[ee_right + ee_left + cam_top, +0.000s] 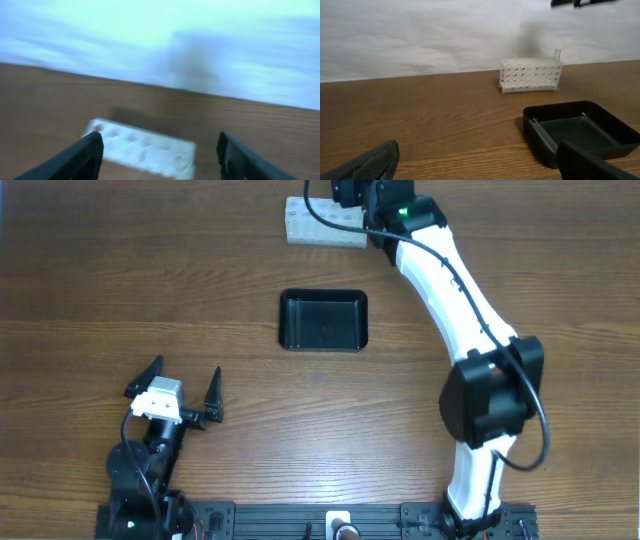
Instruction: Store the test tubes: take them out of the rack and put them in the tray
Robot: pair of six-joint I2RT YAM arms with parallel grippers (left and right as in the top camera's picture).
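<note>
I note a white perforated plastic rack (325, 225) at 12 o'clock, one clear test tube (557, 52) upright in it. The right jaws hang above it, wide apart and empty; the left jaws, also open and empty, are at the lower left.

The table (150, 280) is brown wood grain, smooth with a faint sheen. The tray (323, 294) at frame centre looks like black, slightly glossy plastic. The rack (318, 230) at the top is matt white plastic, and its tube (557, 52) is clear.
</note>
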